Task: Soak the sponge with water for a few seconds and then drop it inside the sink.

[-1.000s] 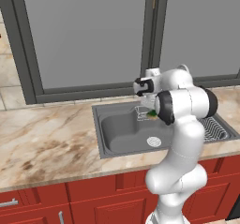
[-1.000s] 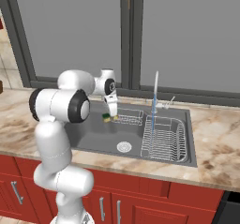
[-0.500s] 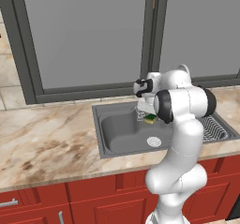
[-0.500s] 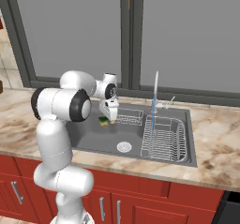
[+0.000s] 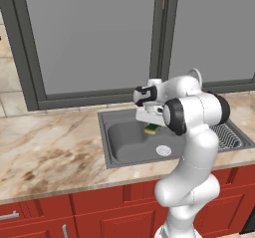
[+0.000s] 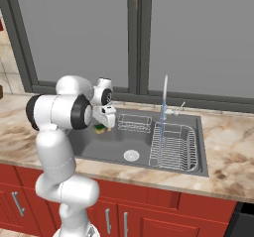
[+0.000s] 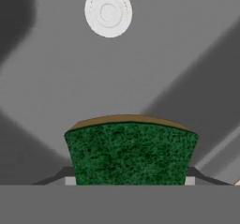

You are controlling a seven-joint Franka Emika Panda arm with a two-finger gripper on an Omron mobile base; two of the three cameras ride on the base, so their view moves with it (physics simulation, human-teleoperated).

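Since the earlier frames the hand has come down and drawn a little toward the front of the basin, carrying the sponge with it; nothing else in the scene has shifted. In the left base view the gripper (image 5: pixel 151 124) hangs over the sink (image 5: pixel 119 152), just inside its back edge, and the sponge (image 5: pixel 151 129) shows as a green and yellow patch below the white hand, held above the basin floor. The round drain (image 5: pixel 163 151) lies nearer the front edge, to one side of the held sponge. In the right base view the gripper (image 6: pixel 102 126) sits over the left part of the sink (image 6: pixel 141 144), the sponge (image 6: pixel 100 129) pinched under it, while the water (image 6: pixel 162 113) falls as a thin pale stream from the faucet (image 6: pixel 165 93) well apart to the right, by the dish rack (image 6: pixel 173 147). In the hand view the sponge (image 7: pixel 130 155) stands between the jaws, which are clamped on its sides, green face to the camera, with the drain (image 7: pixel 108 11) far below. The sponge sits away from the stream and low in the basin, so I judge the drop to be the step in hand; the next move calls for lowering it further toward the basin floor, still gripped.
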